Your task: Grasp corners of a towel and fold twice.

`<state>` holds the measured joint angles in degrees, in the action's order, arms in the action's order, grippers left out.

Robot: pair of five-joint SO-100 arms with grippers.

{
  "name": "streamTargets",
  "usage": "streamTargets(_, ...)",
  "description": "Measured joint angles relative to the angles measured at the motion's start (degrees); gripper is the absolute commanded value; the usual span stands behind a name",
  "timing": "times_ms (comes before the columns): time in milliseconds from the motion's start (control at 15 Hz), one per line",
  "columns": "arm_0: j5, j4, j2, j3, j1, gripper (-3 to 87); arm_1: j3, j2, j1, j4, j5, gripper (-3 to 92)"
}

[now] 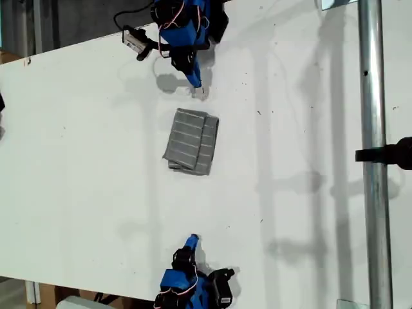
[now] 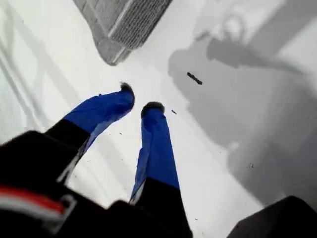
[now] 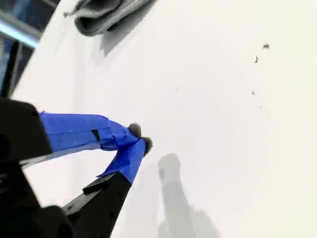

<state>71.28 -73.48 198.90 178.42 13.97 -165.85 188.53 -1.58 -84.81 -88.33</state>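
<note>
The grey striped towel lies folded into a small layered rectangle in the middle of the white table. My first gripper is at the top of the exterior view, just short of the towel's near edge. In the first wrist view, my first gripper hovers with its blue-taped fingers a small gap apart and nothing between them. A folded towel corner lies just beyond. My second gripper is at the bottom of the exterior view, well away from the towel. In the second wrist view, my second gripper is shut and empty, and the towel lies far off.
A metal pole with a black clamp runs down the exterior view's right side. Small dark specks dot the table. The table's edges lie at the exterior view's upper left and bottom.
</note>
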Motion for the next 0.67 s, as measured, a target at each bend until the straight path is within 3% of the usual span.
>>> streamTargets(67,-10.63,0.00,0.00,0.00,-0.26,-2.6,0.00,0.00,2.90,-0.09,1.05,12.0)
streamTargets(133,-15.03,0.00,0.00,0.00,-0.35,-2.6,0.00,0.00,4.57,-0.09,1.49,12.0)
streamTargets(667,-17.49,0.00,0.00,0.00,-0.35,-2.6,0.00,0.00,8.09,-0.09,1.85,12.0)
